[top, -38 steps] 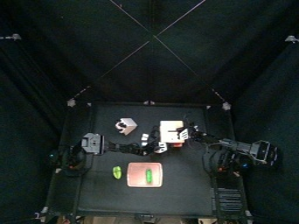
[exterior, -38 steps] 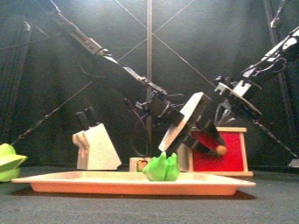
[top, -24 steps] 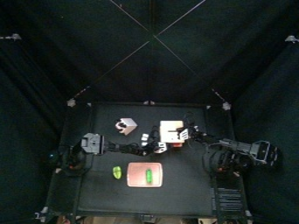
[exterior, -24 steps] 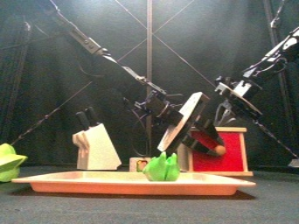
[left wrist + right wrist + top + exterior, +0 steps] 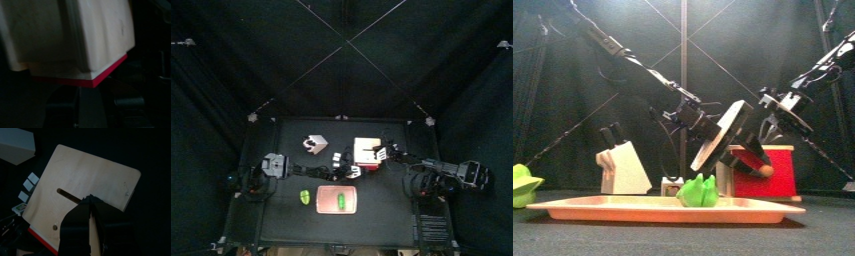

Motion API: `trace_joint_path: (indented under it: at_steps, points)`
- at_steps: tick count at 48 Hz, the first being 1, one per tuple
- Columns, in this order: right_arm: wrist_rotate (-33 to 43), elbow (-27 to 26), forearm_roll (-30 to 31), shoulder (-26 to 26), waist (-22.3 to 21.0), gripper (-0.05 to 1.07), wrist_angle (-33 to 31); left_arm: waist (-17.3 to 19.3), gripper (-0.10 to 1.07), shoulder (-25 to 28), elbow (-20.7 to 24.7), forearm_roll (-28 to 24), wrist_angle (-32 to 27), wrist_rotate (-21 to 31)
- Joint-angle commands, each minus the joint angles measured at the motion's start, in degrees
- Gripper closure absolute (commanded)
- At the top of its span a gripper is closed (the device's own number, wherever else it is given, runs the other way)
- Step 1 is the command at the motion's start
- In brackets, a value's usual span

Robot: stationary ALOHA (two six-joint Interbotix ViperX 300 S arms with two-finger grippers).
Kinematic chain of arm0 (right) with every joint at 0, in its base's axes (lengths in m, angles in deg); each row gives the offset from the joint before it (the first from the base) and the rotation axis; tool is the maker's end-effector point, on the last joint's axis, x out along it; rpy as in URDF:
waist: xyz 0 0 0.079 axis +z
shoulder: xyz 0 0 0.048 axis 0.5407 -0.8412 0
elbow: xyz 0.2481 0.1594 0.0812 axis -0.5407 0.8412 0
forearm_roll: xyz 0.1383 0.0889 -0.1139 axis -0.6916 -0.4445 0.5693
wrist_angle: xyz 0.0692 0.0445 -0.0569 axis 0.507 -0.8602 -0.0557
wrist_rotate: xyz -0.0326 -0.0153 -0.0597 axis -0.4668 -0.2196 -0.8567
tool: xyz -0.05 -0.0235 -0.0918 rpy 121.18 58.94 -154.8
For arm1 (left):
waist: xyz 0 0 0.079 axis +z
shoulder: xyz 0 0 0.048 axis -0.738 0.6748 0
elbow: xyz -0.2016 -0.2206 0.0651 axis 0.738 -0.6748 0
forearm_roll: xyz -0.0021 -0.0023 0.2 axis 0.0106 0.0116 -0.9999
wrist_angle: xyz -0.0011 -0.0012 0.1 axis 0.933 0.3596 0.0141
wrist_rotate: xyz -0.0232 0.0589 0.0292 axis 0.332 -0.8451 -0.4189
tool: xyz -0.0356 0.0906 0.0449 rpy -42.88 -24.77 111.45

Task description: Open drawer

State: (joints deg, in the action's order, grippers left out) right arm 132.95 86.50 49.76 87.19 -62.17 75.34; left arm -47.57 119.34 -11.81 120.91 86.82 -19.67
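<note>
Item: the drawer (image 5: 368, 150), pale tan top, red-pink sliding part. Location: top view, just right of table centre, at about 2 o'clock from the flat pink tray (image 5: 339, 199). In the front view the drawer (image 5: 727, 135) stood level, tan panel on top, red part (image 5: 767, 172) facing the camera.

Left gripper (image 5: 342, 163): at the drawer's 8 o'clock, close against it. Own wrist view filled by the drawer (image 5: 80, 40); whether clenched or released could not be told.

Right gripper (image 5: 89, 203): tips drawn together at the tan panel's slot, seemingly bracing it; actual contact not certain.

Handling note (judgement): one arm should brace the body firmly while the other draws the red part straight along its slide; any twist would likely shift the unit.

Not made out: handle or pull; extent of opening; left jaws; base contact with the table (image 5: 392, 215).

Also present: white cube (image 5: 313, 143); green piece (image 5: 698, 190).
</note>
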Motion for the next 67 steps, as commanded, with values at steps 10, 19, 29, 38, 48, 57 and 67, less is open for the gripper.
trace_joint_path:
  at_steps: [10, 19, 29, 38, 48, 57, 67]
  points:
    - [0.09, 0.26, -0.26, -0.35, 0.09, 0.67, -0.26, -1.58, 0.45, -2.99, 1.05, -0.18, 0.26, -0.18]
    - [0.09, 0.26, -0.26, -0.35, 0.09, 0.67, -0.26, -2.2, 0.45, -3.87, 1.23, -0.18, 0.26, -0.26]
    - [0.09, 0.26, -0.26, -0.35, 0.09, 0.67, -0.26, -3.78, 0.46, -3.87, 1.58, -0.18, 0.35, -0.18]
    - [0.09, 0.26, -0.26, -0.26, 0.09, 0.67, -0.26, -5.19, 0.46, -4.22, 1.58, -0.18, 0.26, -0.18]
    - [0.09, 0.35, -0.26, -0.35, 0.09, 0.67, -0.26, -6.42, 0.46, -4.57, 1.41, -0.09, 0.26, -0.18]
    - [0.09, 0.35, -0.44, -0.35, 0.09, 0.67, -0.26, -7.03, 0.46, -4.75, 0.88, -0.09, 0.26, -0.26]
    - [0.09, 0.35, -0.62, -0.35, 0.09, 0.67, -0.26, -6.59, 0.41, -4.13, 0.97, -1.49, 0.26, -0.35]
